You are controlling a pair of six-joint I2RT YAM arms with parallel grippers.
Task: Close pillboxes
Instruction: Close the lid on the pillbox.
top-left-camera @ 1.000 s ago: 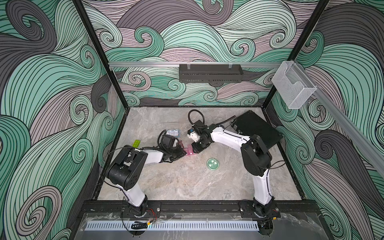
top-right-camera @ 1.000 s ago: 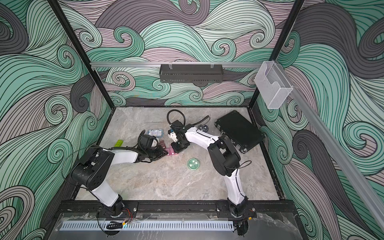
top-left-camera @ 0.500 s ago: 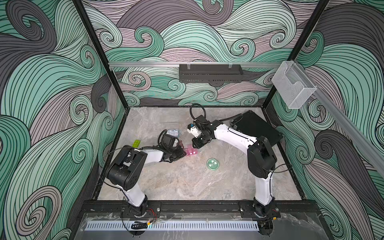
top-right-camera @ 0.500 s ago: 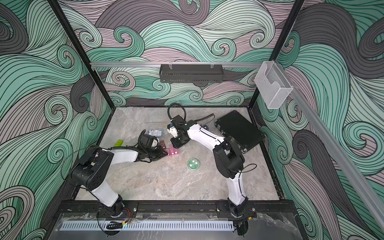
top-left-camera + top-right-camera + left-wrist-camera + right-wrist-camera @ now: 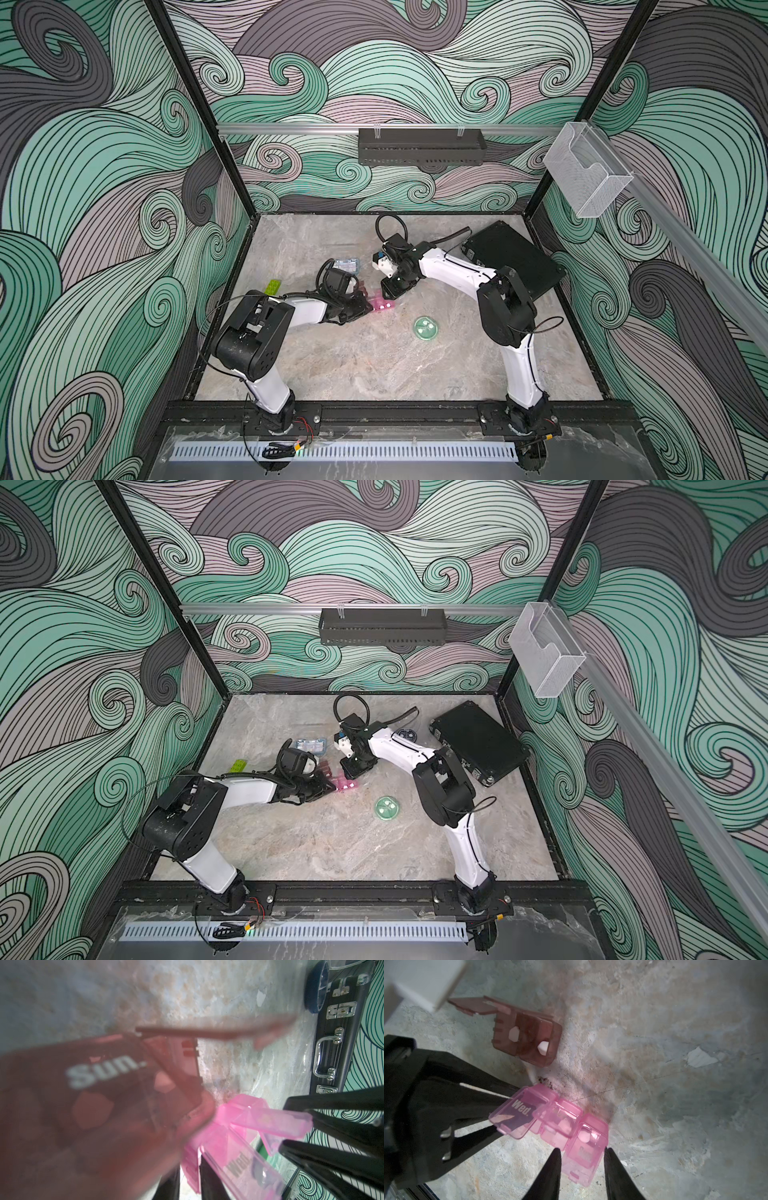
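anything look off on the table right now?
Two lids stand out. The pink pillbox has its Wed. lid sticking up, half open, and the brown pillbox has its end lid flipped wide open. Nothing looks spilled. A lime green brick at the table's left edge isn't a pillbox.

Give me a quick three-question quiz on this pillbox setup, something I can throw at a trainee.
1. True or false: the brown pillbox has an open lid.
2. Which day is printed on the pink pillbox's open lid beside the left gripper? A Sun. B Wed. C Fri.
3. What colour is the round pillbox nearest the table's front edge?
Key: 1 true; 2 B; 3 green.
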